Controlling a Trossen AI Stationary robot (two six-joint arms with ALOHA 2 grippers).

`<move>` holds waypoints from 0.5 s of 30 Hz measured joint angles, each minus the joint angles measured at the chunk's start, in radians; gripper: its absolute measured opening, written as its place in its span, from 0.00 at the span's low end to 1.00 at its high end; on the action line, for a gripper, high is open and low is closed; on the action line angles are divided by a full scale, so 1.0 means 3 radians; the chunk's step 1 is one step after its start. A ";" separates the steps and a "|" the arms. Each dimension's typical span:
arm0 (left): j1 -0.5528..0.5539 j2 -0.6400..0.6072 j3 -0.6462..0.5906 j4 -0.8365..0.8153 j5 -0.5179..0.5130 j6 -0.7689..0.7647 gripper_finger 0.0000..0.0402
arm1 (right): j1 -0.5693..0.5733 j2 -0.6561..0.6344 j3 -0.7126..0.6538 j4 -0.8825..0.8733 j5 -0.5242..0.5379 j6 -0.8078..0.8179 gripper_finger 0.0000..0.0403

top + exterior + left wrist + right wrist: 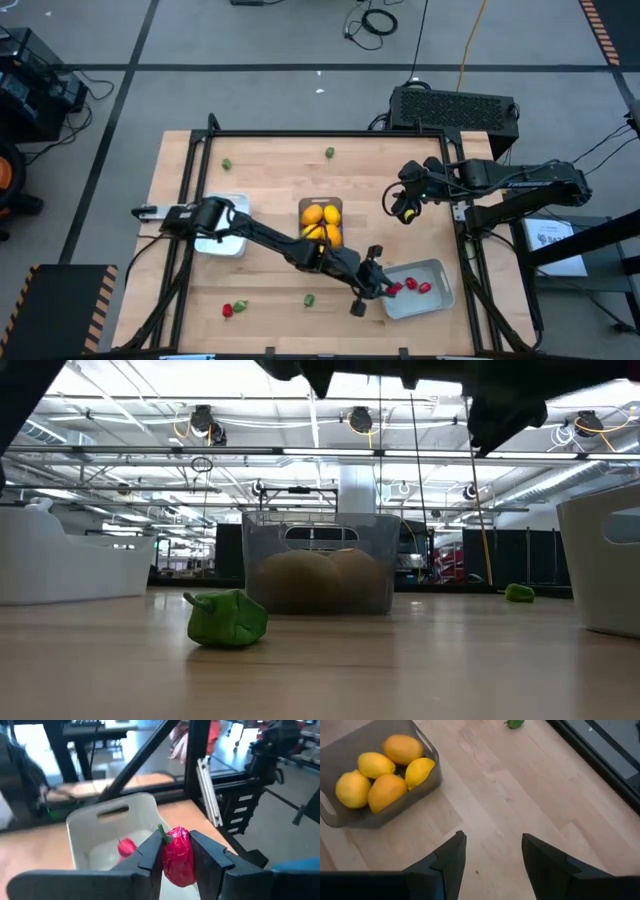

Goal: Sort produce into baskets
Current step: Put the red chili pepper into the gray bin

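Observation:
My left gripper (384,290) reaches across the table and is shut on a red strawberry-like piece (178,856) at the left end of the pale grey-blue tray (436,300). Red pieces (418,286) lie on that tray's floor. The clear bin (321,206) at mid-table holds several yellow and orange lemons (379,769). My right gripper (404,211) hangs open above bare wood right of that bin, its fingers (451,857) around nothing. Loose green pieces (309,299) (329,152) (227,163) and one red piece (235,309) rest on the tabletop. My left gripper pinches the red piece by two opposite sides (168,860) between its two fingers. The fingers come almost level, slanting a little down, from the table's left. The piece is lifted clear, its green stem (162,833) pointing up, over the tray's left end (87,845).
A white tray (236,246) sits at the left under my left arm. The black frame posts (212,125) stand at the table's corners. In the low view a green piece (228,618) lies nearest, with the clear bin (315,550) behind it. A green piece lies between bin and far edge.

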 joint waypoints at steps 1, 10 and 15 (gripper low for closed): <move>-0.0011 0.0050 0.0030 0.0026 -0.0090 -0.0047 0.23 | 0.0000 0.0000 0.0000 -0.0001 0.0000 -0.0039 0.45; -0.0002 0.0396 0.0241 0.0145 -0.0289 0.0129 0.31 | 0.0000 0.0001 0.0000 0.0000 0.0002 -0.0173 0.45; -0.0005 0.0393 0.0242 0.0092 -0.0346 0.0156 0.49 | 0.0000 0.0001 0.0000 0.0008 0.0082 -0.0325 0.45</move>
